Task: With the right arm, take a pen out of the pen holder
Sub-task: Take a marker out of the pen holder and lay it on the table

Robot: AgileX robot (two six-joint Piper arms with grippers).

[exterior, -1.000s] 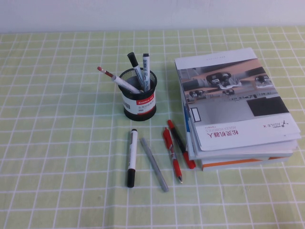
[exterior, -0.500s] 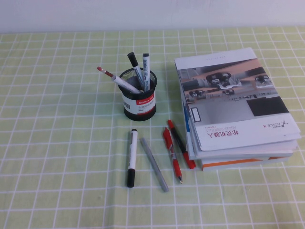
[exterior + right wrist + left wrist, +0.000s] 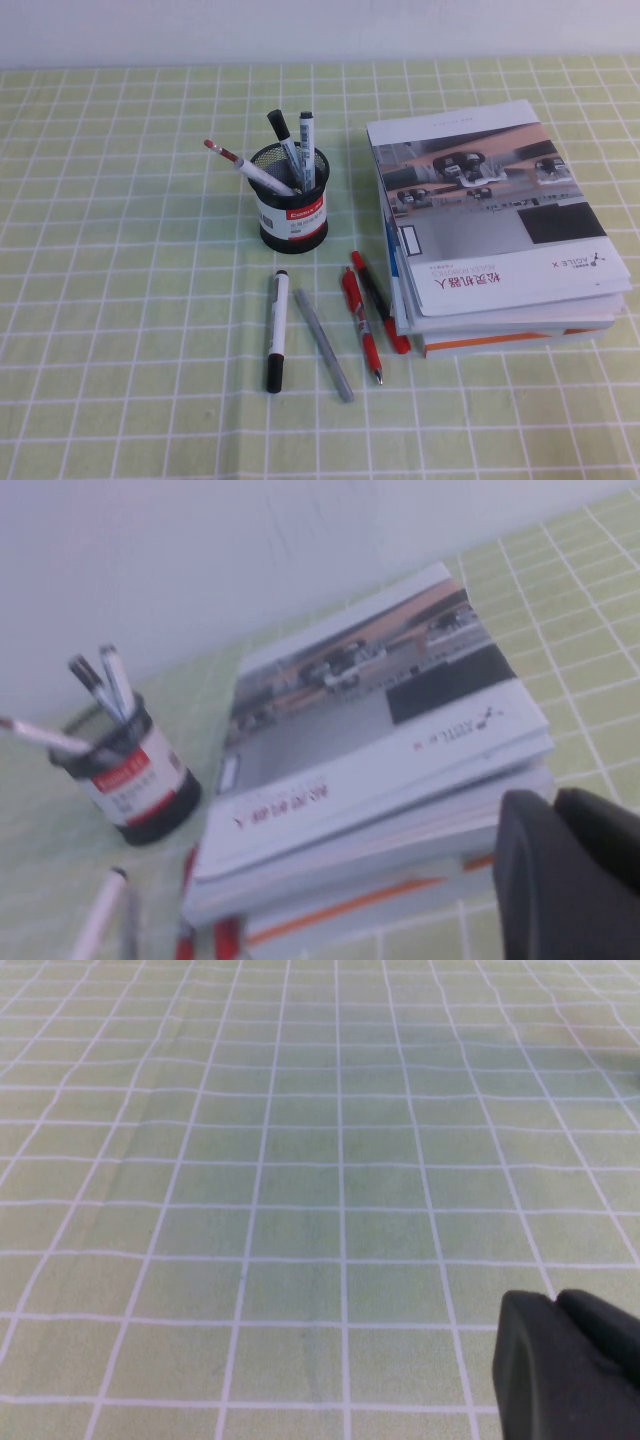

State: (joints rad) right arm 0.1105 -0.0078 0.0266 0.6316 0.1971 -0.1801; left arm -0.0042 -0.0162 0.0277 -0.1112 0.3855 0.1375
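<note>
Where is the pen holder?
High view: pen holder stands left of the book stack, behind loose pens. Right gripper hovers near the stack, left gripper over tablecloth.

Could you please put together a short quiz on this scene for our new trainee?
1. True or false: the pen holder stands on the books.
2. How many pens stand in the holder? A two, B three, C five.
3. Fill in: the shut right gripper points toward the books, while the left gripper hangs over the checked ____.
Key: 1 false, it stands on the tablecloth beside them; 2 B; 3 tablecloth.
</note>
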